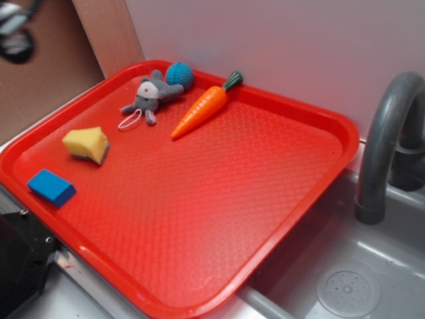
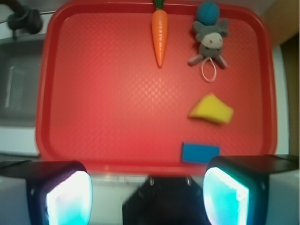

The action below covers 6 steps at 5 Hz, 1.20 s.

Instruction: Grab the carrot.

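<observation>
The orange carrot with its dark green stem lies flat at the far side of the red tray, stem end against the back rim. In the wrist view the carrot is at top centre, tip pointing toward me. My gripper hangs high above the tray's near edge, far from the carrot. It is open, its two fingers wide apart with nothing between them. In the exterior view only a blurred dark part of the arm shows at the top left corner.
A grey plush mouse and a blue ball lie just left of the carrot. A yellow sponge and a blue block sit near the tray's left edge. A grey faucet and sink stand at right.
</observation>
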Motion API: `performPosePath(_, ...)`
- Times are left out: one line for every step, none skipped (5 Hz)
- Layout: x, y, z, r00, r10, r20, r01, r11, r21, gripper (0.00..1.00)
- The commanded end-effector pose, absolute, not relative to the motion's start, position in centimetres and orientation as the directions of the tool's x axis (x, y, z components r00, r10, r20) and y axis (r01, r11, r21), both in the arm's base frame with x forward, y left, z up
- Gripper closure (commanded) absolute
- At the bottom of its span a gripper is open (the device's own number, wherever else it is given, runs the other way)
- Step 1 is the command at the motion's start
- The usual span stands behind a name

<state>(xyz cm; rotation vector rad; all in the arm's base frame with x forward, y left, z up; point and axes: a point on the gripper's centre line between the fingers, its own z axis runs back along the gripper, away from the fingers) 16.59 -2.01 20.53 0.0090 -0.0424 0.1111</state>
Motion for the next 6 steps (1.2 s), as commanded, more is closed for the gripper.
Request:
performPosePath(25.8, 0.4, 16.3, 0.978, 0.203, 0.044, -0.205, 0.978, 0.039, 0.0)
performPosePath(27.7, 0.8, 14.0, 0.976, 0.212, 0.043, -0.214, 0.975, 0.065, 0.0)
performPosePath(29.6, 1.1, 10.2, 0.985, 0.17, 0.022, -0.171, 0.981, 0.09, 0.0)
performPosePath(31.0, 1.0, 7.3, 0.985, 0.172, 0.012, -0.172, 0.974, 0.145, 0.0)
performPosePath(32.8, 1.2, 5.2, 0.987, 0.16, -0.009, -0.156, 0.975, 0.157, 0.0)
performPosePath(34.2, 1.3, 3.7, 0.987, 0.16, -0.024, -0.155, 0.979, 0.134, 0.0)
